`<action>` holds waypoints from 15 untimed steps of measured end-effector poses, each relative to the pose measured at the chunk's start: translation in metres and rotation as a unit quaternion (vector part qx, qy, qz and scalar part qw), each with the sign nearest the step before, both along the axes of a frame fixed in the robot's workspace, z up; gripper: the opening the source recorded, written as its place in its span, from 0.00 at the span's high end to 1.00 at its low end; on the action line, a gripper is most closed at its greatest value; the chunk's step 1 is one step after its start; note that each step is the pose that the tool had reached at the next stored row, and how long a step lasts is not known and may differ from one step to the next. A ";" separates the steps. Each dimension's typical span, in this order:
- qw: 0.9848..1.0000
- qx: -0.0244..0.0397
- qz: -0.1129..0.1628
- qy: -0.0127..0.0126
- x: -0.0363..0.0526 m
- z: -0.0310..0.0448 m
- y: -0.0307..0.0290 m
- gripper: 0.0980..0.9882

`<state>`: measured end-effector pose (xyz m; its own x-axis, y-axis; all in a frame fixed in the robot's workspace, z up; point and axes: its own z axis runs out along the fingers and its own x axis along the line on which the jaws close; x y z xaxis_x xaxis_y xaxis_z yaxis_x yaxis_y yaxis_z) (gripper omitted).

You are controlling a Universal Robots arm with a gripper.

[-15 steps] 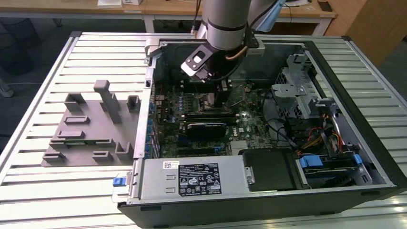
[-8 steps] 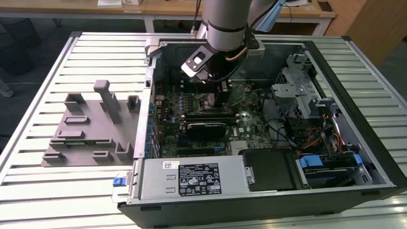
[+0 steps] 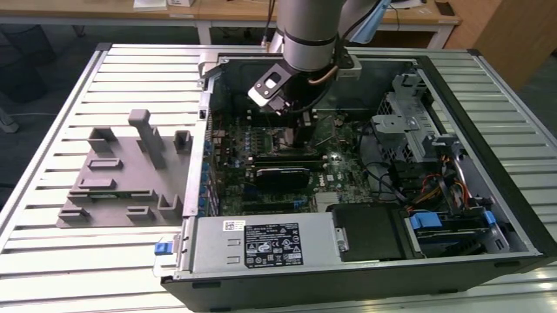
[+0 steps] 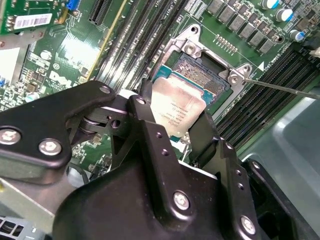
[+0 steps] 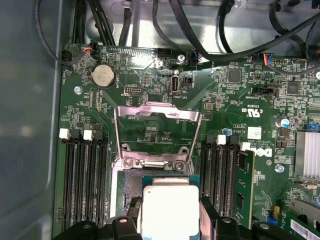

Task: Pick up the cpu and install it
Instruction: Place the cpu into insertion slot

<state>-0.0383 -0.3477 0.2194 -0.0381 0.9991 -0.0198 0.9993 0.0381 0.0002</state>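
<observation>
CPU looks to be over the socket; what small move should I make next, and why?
Probably a slow, short descent without letting go. The claw holds the cpu over the open socket, load plate standing open; bare contacts show on one side, so it seems not seated.

The arm [image 3: 309, 32] reaches steeply downward. Its gripper [image 4: 175, 120] points down, black fingers [image 4: 155, 140] clamped on two sides of the cpu [image 4: 177, 107].

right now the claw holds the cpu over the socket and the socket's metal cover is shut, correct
No. The metal cover is flipped open, not shut; the first wrist view shows it swung back from the socket. The claw does hold the cpu over the socket.
</observation>
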 end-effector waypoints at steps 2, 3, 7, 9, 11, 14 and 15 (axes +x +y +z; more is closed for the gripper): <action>1.000 -0.001 -0.001 0.000 0.0000 -0.0011 0.0012 0.50; 1.000 -0.002 -0.001 0.000 0.0000 -0.0019 0.0018 0.50; 1.000 -0.004 -0.001 0.000 0.0000 -0.0048 0.0062 0.50; 1.000 -0.007 -0.002 0.000 0.0000 -0.0059 0.0089 0.50; 1.000 -0.010 -0.004 0.000 -0.0002 -0.0071 0.0098 0.50; 1.000 -0.013 -0.010 0.000 -0.0013 -0.0088 0.0102 0.50; 1.000 -0.013 -0.012 0.000 -0.0019 -0.0095 0.0104 0.50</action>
